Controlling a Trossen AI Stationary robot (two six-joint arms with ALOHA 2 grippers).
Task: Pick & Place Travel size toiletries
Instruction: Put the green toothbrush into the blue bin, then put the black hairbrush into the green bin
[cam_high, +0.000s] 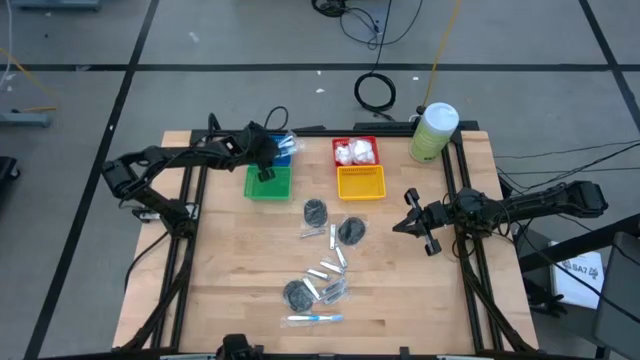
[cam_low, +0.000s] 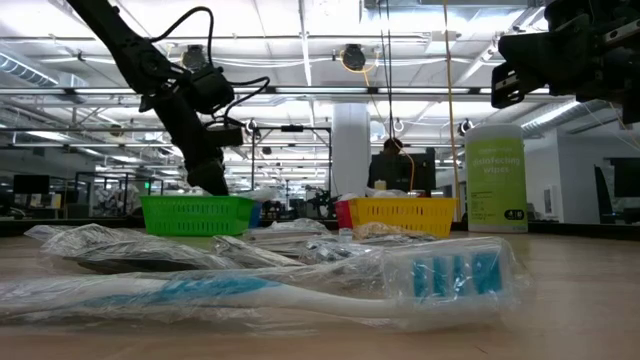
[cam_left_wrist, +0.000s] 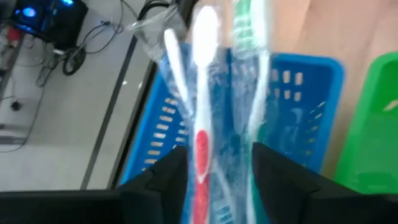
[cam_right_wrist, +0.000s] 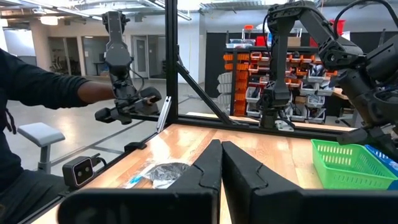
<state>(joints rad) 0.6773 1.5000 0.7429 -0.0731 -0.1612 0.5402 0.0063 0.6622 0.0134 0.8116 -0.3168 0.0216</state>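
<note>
Over the blue basket (cam_high: 285, 147): left gripper (cam_left_wrist: 214, 171) dropping off a wrapped toothbrush (cam_left_wrist: 202, 81).
Its fingers look parted around it; next, lift clear. Right gripper (cam_high: 420, 224) waits clenched.

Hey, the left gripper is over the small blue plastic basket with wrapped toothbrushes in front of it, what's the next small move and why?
Probably lift the left gripper straight up and clear. Its fingers stand apart over the small blue plastic basket, and the clear-wrapped toothbrushes already lie in it, so the drop looks done. More wrapped toiletries wait on the wooden table.
</note>
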